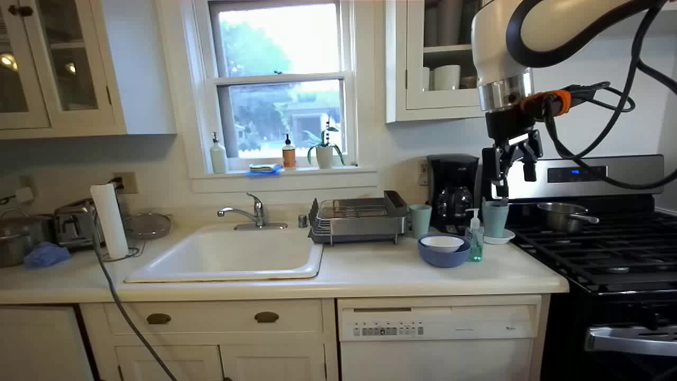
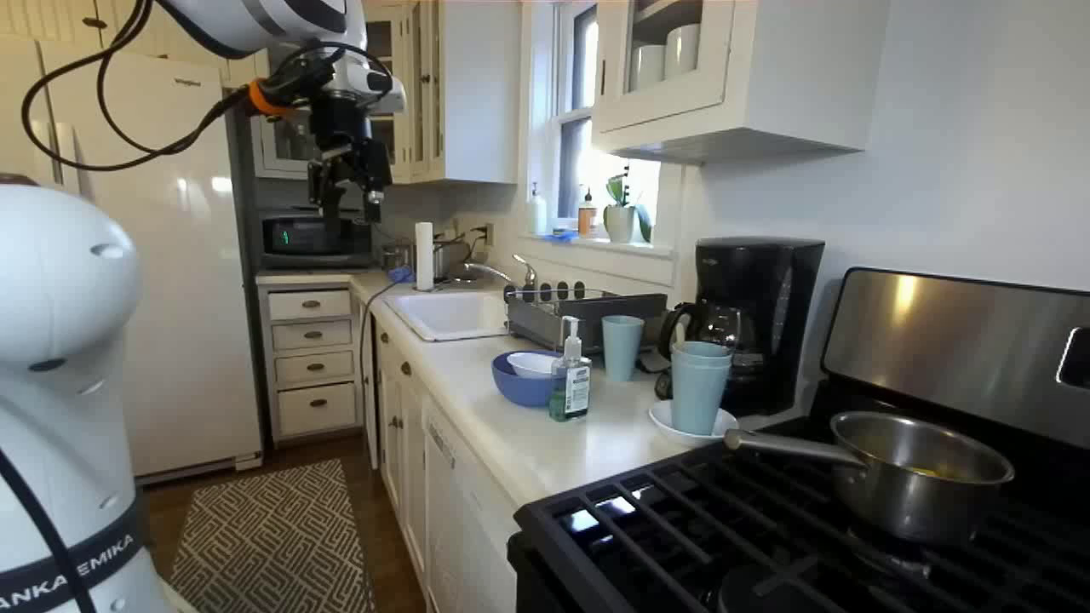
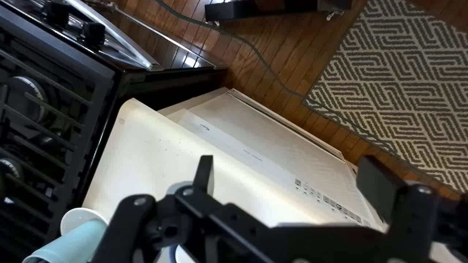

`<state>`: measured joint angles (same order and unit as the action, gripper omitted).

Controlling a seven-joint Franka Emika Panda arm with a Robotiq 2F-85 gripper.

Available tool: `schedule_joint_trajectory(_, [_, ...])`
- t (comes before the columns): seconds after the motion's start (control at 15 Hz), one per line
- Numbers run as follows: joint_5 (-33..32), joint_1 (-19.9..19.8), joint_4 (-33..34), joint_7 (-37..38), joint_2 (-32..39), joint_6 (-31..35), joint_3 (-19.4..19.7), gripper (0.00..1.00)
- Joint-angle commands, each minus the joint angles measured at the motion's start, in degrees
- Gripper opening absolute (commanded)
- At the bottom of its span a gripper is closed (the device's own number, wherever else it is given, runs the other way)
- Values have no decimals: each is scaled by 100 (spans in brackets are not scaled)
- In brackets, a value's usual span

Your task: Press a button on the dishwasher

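Below, well apart from the spread hand [image 1: 515,182], white dishwasher [image 1: 439,338]

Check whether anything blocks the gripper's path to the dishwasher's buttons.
Nothing visible stands between the gripper and the row of buttons on the dishwasher; the wrist view shows that row uncovered. The countertop's front edge runs above the buttons, so the gripper should probably come down in front of it.

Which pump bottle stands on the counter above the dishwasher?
The green-tinted clear bottle beside the blue bowl; the pale bottle and amber bottle both stand on the windowsill.
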<state>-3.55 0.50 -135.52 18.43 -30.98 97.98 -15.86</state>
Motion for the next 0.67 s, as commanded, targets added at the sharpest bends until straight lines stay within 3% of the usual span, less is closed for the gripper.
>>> schedule_joint_trajectory(0.0, [-67,168,13,70,29,-17,135,100])
schedule_joint_trajectory(0.33, [-67,168,13,70,29,-17,135,100])
schedule_joint_trajectory(0.6, [51,447,73,184,771,1206,-147,100])
